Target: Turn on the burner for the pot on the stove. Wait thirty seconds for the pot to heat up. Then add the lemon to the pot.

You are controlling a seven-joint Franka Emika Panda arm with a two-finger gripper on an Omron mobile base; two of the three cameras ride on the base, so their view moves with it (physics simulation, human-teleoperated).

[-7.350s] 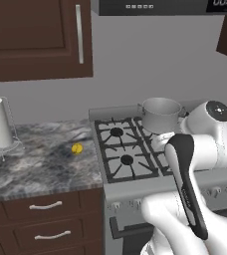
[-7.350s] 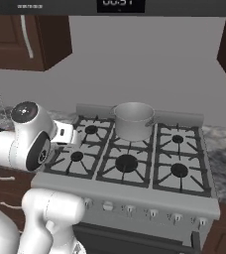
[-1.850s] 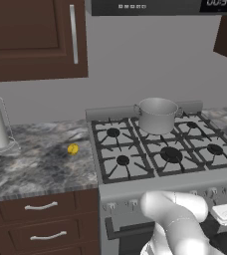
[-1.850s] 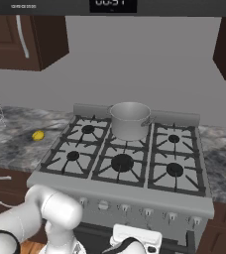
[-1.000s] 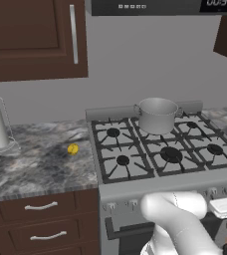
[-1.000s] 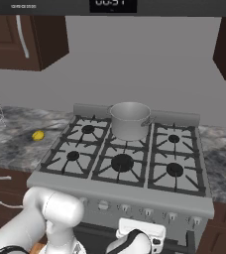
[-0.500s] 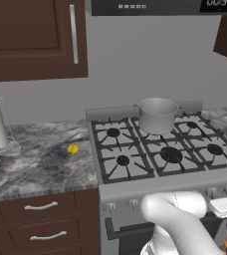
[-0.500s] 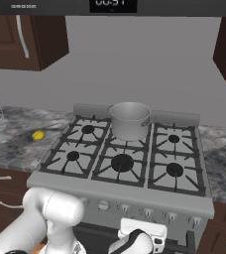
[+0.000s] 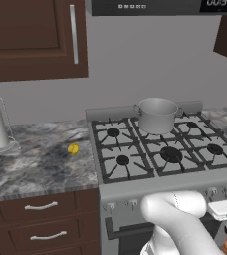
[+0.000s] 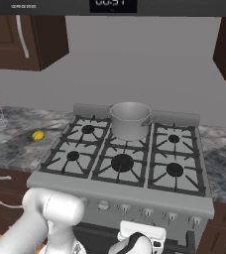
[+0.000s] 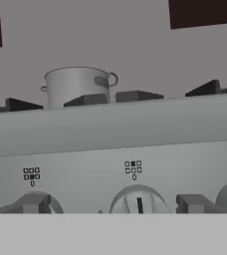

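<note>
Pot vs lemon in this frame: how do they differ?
Look: the plain silver-grey metal cylindrical pot is dull metal with small side handles; the small round bright yellow lemon is vivid and smooth.
Size: the pot spans about one grate, the lemon is far smaller.
Place: the pot stands upright on the stove's back centre grate; the lemon lies on the marbled grey countertop, left of the stove.
Shared: both untouched.

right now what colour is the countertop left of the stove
Mottled grey marble with dark and white veining, on the countertop; clearest in the left base view.
</note>
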